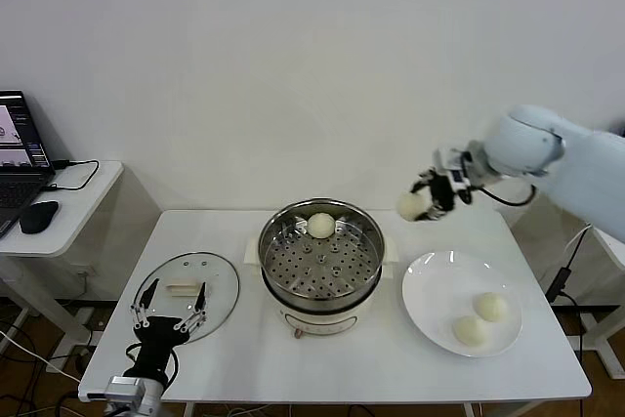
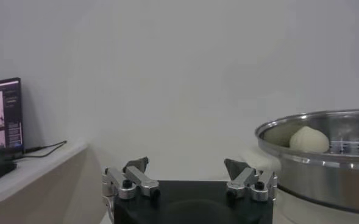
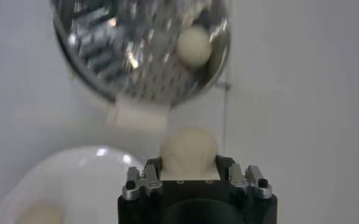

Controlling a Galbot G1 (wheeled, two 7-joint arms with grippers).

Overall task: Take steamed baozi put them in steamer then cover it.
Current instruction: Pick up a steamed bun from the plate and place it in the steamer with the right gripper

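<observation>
above the table (image 1: 234,358), to the right of the steamer (image 1: 321,263) and over the gap between it and the plate (image 1: 430,285), the right gripper (image 1: 422,200) hangs in the air with a bun (image 1: 410,205) pinched between its fingers. from the right wrist view the gripper (image 3: 190,159) is closed narrowly around that bun (image 3: 189,148), which sits squarely between the two jaws, with the steamer (image 3: 100,67) farther off.

one bun (image 1: 320,225) already lies on the perforated tray inside the steamer, near its back rim; it also shows in the left wrist view (image 2: 309,139) and the right wrist view (image 3: 194,44). two more buns (image 1: 490,307) (image 1: 471,330) rest side by side on the white plate at the right of the table.

the left gripper (image 1: 170,307) hangs well above the table at the front left, its fingers spread wide and holding nothing, over the near edge of the glass lid (image 1: 200,280) that lies flat on the table left of the steamer. in its own wrist view the gripper (image 2: 188,173) shows both jaws well apart.

a laptop (image 1: 20,158) and a mouse (image 1: 38,216) sit on a side desk (image 1: 83,204) at far left.
</observation>
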